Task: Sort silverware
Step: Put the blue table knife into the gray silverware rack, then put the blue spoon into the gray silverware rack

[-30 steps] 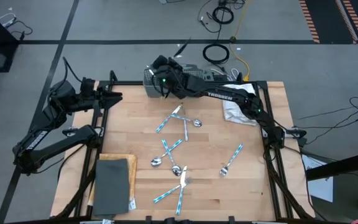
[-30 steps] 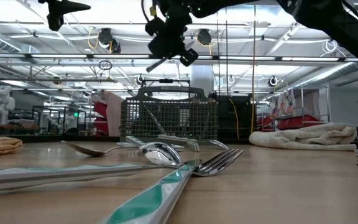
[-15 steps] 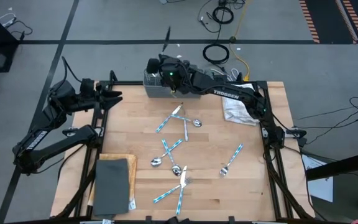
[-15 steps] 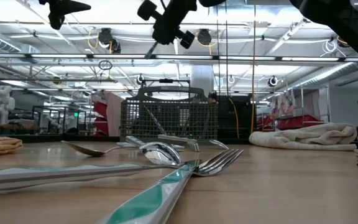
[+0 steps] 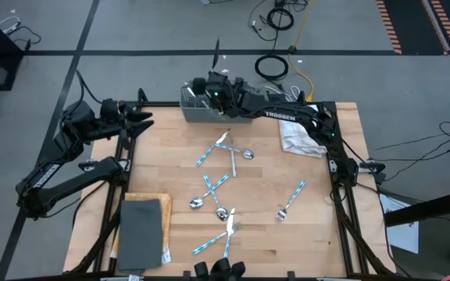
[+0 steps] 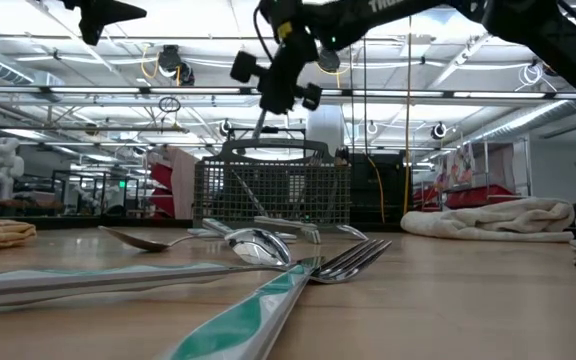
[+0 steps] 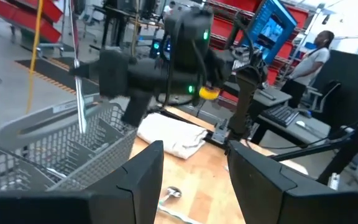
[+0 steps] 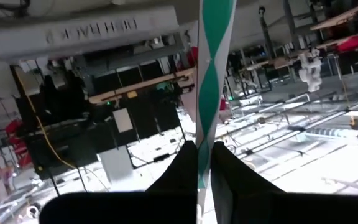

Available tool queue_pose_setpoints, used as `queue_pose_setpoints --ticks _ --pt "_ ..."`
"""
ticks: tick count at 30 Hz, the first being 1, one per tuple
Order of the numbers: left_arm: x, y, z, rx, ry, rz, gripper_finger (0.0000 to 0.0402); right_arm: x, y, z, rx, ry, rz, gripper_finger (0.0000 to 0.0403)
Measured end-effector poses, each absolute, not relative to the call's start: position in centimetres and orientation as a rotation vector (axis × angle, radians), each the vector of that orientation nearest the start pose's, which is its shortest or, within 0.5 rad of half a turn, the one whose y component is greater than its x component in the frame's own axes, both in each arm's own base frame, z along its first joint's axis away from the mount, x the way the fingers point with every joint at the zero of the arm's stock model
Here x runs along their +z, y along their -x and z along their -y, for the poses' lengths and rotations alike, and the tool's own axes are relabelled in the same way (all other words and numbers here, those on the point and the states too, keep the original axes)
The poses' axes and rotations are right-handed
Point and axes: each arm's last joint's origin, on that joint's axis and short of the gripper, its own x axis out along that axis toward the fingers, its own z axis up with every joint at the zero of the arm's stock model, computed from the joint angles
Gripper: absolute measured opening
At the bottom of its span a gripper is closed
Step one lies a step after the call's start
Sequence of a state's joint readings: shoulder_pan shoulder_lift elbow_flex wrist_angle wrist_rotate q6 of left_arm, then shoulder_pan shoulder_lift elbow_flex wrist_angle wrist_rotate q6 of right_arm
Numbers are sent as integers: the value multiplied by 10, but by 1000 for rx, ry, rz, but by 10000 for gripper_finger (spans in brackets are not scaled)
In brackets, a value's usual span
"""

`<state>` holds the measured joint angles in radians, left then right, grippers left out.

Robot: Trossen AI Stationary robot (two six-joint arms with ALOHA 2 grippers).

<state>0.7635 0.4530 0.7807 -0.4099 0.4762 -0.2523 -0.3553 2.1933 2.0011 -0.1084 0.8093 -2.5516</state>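
Risk: right tool (image 6: 266,108), clamped on one utensil (image 8: 212,74) held above the mesh basket (image 5: 202,108), may catch the rim or drop it outside if misaligned. Remaining silverware (image 5: 219,187) lies mid-table (image 5: 170,156). Left tool (image 5: 145,119) waits partly open, empty, at left edge.

R tool (image 7: 143,93) w/ utensil (image 7: 78,93) over basket (image 7: 73,140)

Held piece (image 8: 214,74): teal-and-white patterned handle, upright, clamped between shut jaws above far tabletop edge. Remaining silverware (image 5: 223,187): shiny heads, same patterned handles, lying flat, scattered from centre toward near edge; one fork (image 5: 291,200) nearer right edge.
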Motion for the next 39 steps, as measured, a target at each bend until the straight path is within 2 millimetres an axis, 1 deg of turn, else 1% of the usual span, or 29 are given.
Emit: queue_pose_setpoints --ticks 4,10,13,19,23,27,31,39 --pt "347 -73 -52 314 290 -30 183 285 -472 199 -99 2256 -1555 0" --pt "347 -73 -52 315 287 -30 183 264 -468 201 2 2266 -1599 0" --pt "347 -73 -52 319 273 -32 183 261 -466 202 47 2266 -1612 0" --pt "347 -73 -53 352 264 -30 183 259 -465 202 79 2259 -1625 0" --pt "347 -73 -53 355 263 -30 183 252 -462 202 152 2225 -1641 0" --pt "347 -73 -53 356 263 -29 183 248 -460 202 165 2180 -1641 2" --pt "347 -73 -53 355 261 -26 183 247 -461 202 123 2148 -1623 28" --pt "348 -73 -53 356 260 -25 183 247 -461 202 84 2107 -1575 111"
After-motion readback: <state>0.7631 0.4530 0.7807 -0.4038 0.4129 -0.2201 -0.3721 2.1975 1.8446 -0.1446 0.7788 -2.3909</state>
